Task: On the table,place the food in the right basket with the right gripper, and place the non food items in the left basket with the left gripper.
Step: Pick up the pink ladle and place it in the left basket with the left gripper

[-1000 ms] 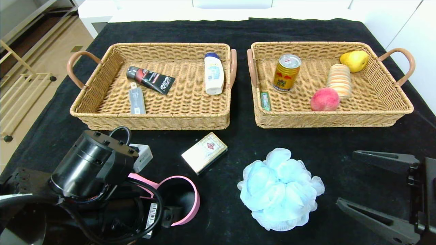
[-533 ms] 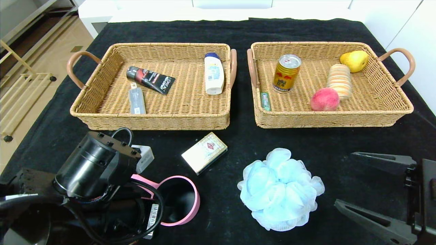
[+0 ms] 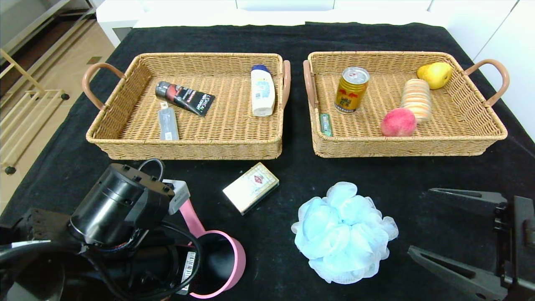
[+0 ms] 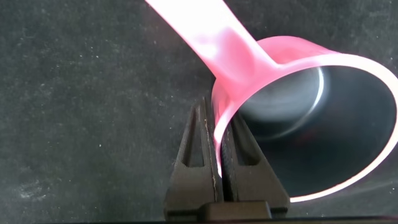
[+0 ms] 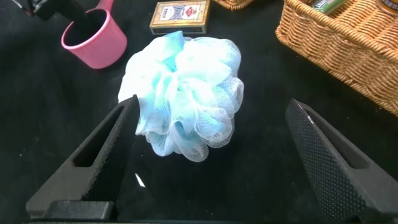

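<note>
Readable writing: the black tube (image 3: 184, 98) in the left basket (image 3: 125, 96) carries white lettering that looks like "L'OREAL"; the gold can (image 3: 351, 89) has red print too small to make out; a barcode sticker (image 3: 188, 260) sits on the left arm.
Left gripper: the left gripper (image 4: 218, 144) is clamped on the rim of the pink cup (image 3: 220, 264), one finger inside the wall and one outside, at about 7 o'clock on the table (image 3: 368, 33).
Pink cup: it is tilted, mouth facing up, its long handle running up toward 11 o'clock behind the arm.
Right gripper: the right gripper (image 5: 214, 158) hangs spread wide at 4 o'clock, holding nothing, with the blue bath pouf (image 3: 343, 232) just ahead of its fingers.
Left basket contents: black tube, a clear small bottle (image 3: 167, 123) and a white bottle (image 3: 262, 90) with a blue cap.
Right basket contents: in the right basket (image 3: 472, 121) sit the gold can, a peach (image 3: 398, 121), a striped roll (image 3: 416, 99), a yellow pear (image 3: 436, 74) and a green packet (image 3: 325, 123) against the 9 o'clock wall.
On the cloth: a card box (image 3: 250, 187) lies near the centre, just short of the left basket's near wall.
Open room: bare black cloth lies between card box and pouf, and in the gap between the two baskets.
In the way: the left basket's near wall stands between the cup and the basket floor.
</note>
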You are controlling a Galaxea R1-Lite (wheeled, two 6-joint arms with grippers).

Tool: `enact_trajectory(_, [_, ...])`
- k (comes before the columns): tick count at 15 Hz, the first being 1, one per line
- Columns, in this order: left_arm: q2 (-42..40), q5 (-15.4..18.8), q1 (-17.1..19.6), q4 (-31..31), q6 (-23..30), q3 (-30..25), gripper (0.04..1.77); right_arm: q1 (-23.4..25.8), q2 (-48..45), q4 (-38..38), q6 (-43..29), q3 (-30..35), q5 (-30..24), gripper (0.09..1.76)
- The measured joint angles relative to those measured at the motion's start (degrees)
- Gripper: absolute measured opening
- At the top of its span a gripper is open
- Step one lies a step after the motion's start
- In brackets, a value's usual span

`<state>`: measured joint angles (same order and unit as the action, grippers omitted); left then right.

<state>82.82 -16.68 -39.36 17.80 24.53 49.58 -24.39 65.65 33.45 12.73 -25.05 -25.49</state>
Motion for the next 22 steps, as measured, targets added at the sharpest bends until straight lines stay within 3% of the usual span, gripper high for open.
enact_trajectory(9, [-0.72,0.67,0.1,-0.07,-0.57,0.23,0.16,0.12,0.37,0.0,0.09,0.17,-0.09,1.71])
enact_trajectory(13, [-5.1,1.77,0.04,-3.06,-5.85,-0.07,0.16,-0.09,0.32,0.01,0.11,0.41,-0.11,1.71])
enact_trajectory(17, [-8.77,1.99,0.23,-4.85,-6.29,-0.24,0.16,-0.27,0.11,0.01,0.44,0.69,-0.09,1.71])
enact_trajectory(22, [-9.05,2.84,5.85,-14.82,-9.18,1.55,0.16,-0.27,0.01,0.01,0.46,0.72,-0.11,1.71])
